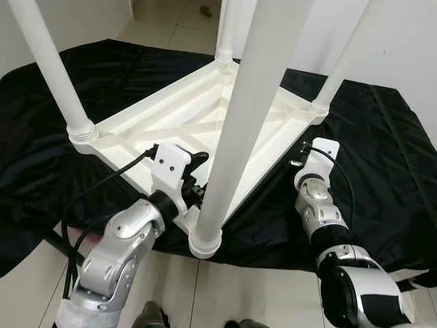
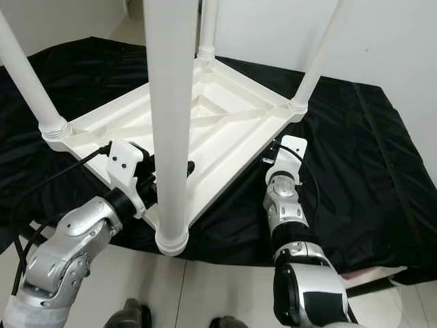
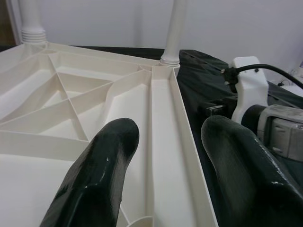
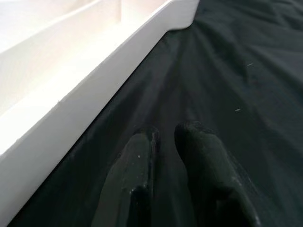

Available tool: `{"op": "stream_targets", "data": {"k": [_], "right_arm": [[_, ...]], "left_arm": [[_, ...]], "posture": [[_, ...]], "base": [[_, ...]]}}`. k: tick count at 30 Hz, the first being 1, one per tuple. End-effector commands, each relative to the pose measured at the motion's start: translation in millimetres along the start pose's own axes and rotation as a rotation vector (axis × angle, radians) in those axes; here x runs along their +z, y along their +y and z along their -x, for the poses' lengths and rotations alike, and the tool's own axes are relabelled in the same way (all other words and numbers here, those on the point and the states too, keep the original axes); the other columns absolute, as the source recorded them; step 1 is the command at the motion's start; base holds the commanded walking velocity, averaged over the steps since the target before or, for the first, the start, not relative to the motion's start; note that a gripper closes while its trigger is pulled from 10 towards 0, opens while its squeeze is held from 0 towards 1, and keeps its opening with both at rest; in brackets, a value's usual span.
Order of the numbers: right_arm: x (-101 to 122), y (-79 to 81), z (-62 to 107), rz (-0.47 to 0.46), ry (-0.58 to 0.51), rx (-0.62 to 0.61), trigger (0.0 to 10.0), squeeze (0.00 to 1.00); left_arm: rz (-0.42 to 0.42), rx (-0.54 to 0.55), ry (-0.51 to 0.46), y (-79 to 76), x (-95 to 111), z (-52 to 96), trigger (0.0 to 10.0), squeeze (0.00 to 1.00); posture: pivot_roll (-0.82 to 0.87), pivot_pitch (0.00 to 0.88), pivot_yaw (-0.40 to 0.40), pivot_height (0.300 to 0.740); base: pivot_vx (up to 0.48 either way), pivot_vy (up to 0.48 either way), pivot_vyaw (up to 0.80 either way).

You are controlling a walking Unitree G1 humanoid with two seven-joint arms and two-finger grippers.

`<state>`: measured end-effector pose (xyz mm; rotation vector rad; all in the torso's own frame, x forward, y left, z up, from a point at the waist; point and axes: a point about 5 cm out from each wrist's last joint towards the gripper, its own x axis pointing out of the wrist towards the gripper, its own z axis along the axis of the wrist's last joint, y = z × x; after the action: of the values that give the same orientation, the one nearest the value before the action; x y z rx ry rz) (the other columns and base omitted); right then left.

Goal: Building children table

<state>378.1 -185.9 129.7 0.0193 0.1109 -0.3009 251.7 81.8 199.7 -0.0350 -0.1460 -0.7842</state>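
Four legs (image 1: 246, 123) stand on the upside-down table (image 1: 184, 123); flipping remains. Left gripper (image 3: 161, 156) fingers wide astride its edge, right gripper (image 4: 165, 156) fingers narrow, empty.

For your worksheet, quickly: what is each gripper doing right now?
Left gripper: open, fingers astride the table rim.
Right gripper: shut, holding nothing, on the cloth.

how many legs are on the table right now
4. The nearest leg rises at the near corner, one at the left corner, one at the far corner, one at the right, all on the upturned tabletop.
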Motion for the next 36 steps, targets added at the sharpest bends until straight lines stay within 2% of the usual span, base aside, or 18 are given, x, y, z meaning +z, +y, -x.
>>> {"op": "stream_targets", "data": {"k": [1, 13, 24, 34, 36], "right_arm": [[-4.6, 0.4, -0.6, -0.006, 0.021, 0.014, 10.0, 0.0], [1.1, 29.7, -2.6, 0.03, 0.028, 0.24, 10.0, 0.0], [13.4, 42.9, -3.9, 0.058, -0.007, 0.323, 10.0, 0.0], [25.1, 62.4, 0.6, 0.008, -0.073, 0.445, 10.0, 0.0], [30.2, 73.8, 3.3, -0.022, -0.085, 0.483, 10.0, 0.0]], "left_arm": [[0.007, -0.03, 0.016, -6.7, -2.0, -3.3, 10.0, 0.0], [0.037, -0.045, -0.025, -17.9, 8.5, -13.3, 10.0, 0.0], [0.073, -0.042, -0.064, -27.9, 14.5, -21.2, 10.0, 0.0], [0.105, -0.044, -0.075, -32.0, 16.5, -23.9, 10.0, 0.0], [0.117, -0.061, -0.079, -37.7, 17.8, -27.9, 10.0, 0.0]], "posture": [[0.14, 0.168, -0.058, 0.74], [0.15, 0.177, -0.052, 0.74], [0.15, 0.158, -0.067, 0.74], [0.15, 0.143, -0.061, 0.74], [0.16, 0.141, -0.053, 0.74]], "base": [[0.0, 0.0, 0.0], [0.0, 0.0, 0.0], [0.0, 0.0, 0.0], [0.0, 0.0, 0.0], [0.0, 0.0, 0.0]]}}
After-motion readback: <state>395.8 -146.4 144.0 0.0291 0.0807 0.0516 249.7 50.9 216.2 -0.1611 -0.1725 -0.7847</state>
